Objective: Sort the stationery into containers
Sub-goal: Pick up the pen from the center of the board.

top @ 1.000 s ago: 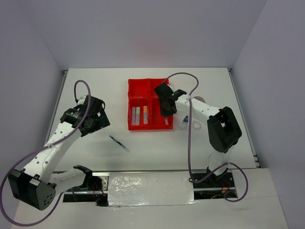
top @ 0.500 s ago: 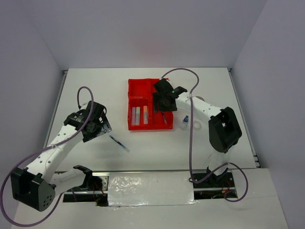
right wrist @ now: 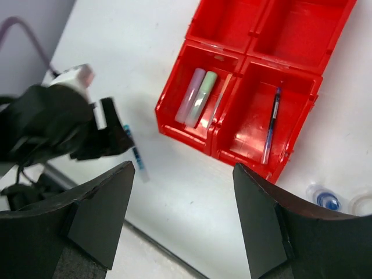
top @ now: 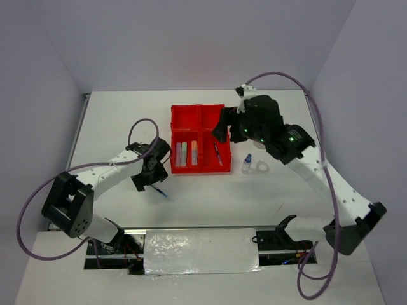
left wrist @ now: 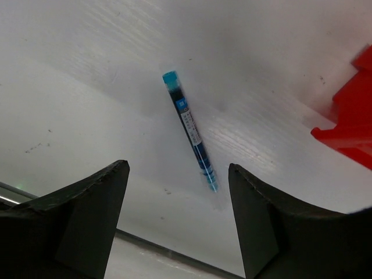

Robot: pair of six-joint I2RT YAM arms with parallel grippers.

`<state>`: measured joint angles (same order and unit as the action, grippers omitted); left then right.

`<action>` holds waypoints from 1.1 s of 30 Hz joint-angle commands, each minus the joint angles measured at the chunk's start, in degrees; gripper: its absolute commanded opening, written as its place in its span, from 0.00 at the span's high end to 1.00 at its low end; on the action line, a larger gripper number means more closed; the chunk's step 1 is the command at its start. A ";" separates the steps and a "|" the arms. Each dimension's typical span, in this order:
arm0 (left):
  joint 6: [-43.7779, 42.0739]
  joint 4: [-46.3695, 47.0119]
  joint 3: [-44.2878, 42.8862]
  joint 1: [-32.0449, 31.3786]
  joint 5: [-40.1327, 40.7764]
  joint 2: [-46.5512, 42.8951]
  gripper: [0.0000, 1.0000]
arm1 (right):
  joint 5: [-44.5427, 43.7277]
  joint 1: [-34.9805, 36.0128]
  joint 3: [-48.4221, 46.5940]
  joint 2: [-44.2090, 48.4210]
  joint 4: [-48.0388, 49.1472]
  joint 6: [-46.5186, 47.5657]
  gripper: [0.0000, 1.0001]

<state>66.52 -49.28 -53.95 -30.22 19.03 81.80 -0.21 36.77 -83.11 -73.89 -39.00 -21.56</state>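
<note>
Since everything is carried by it, the white table (top: 114, 114) is taken first; it is closed in by pale walls on the left, right and far sides.

Above its near-left part the left gripper (left wrist: 175, 168) is held low. Its jaws are seen standing apart with nothing clamped between them. The right gripper (right wrist: 181, 174) is held high over the right side of the tray. Its jaws are likewise spread wide, and nothing is held in them.

At the middle of the table, toward the far side, the red tray (top: 184, 117) is found, divided into four square compartments. The two far compartments are seen bare.

In the near-left compartment three sticks (top: 184, 154) are laid side by side, running near to far. A pink one (right wrist: 190, 96) and a green one (right wrist: 200, 99) are made out touching each other, and a third (right wrist: 218, 102) is leaned against the dividing wall to their right.

In the near-right compartment a thin dark pen (right wrist: 271, 125) is laid alone, roughly parallel to the sticks.

On the bare table, just near-left of the tray's corner, a blue-capped pen (left wrist: 190, 131) is left lying at a slant. It is framed by the left fingers in the left wrist view but is not touched by either.

Right of the tray's near-right corner a small clear bottle (top: 247, 165) with a blue cap is placed. Just beside it, on its right, a small white ring (top: 261, 166) is seen flat on the table.
</note>
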 commanded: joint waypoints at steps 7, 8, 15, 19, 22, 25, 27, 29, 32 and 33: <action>10.12 3.03 0.16 -0.90 -0.39 6.18 0.26 | 2.23 0.32 6.47 12.27 -8.28 2.66 0.23; 10.21 5.57 1.90 -1.07 -1.00 6.27 0.29 | 2.14 0.32 6.64 12.80 -8.98 2.75 0.23; 12.40 12.53 8.33 -1.25 -3.90 8.90 0.55 | 6.88 0.32 6.30 15.79 -10.13 4.07 0.22; 15.21 14.30 13.33 -2.39 -4.01 5.66 0.93 | 7.33 0.23 4.89 15.71 -11.18 4.86 0.21; 18.11 9.58 13.44 -4.67 0.28 -1.97 1.00 | 7.41 0.23 3.49 15.35 -11.44 5.13 0.21; 16.02 6.05 8.97 -6.25 4.78 -10.59 1.00 | 6.28 0.14 2.34 14.83 -11.80 5.39 0.20; 9.97 8.13 5.80 -7.92 7.34 -13.32 1.00 | 3.31 -0.56 1.20 14.30 -12.76 5.65 0.20; 1.71 15.06 1.32 -9.42 6.30 -13.16 1.00 | 0.05 -1.87 -0.38 13.16 -15.04 5.13 0.19; -4.18 20.43 -5.97 -12.23 5.76 -8.16 1.00 | -3.40 -7.66 -1.70 12.36 -17.15 3.90 0.19; -5.51 21.93 -9.29 -12.49 3.84 -4.41 1.00 | -2.61 -9.25 -1.79 12.45 -17.33 3.72 0.18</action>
<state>69.73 -35.44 -56.84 -41.04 23.24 72.18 0.73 31.53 -82.24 -61.12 -53.74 -17.23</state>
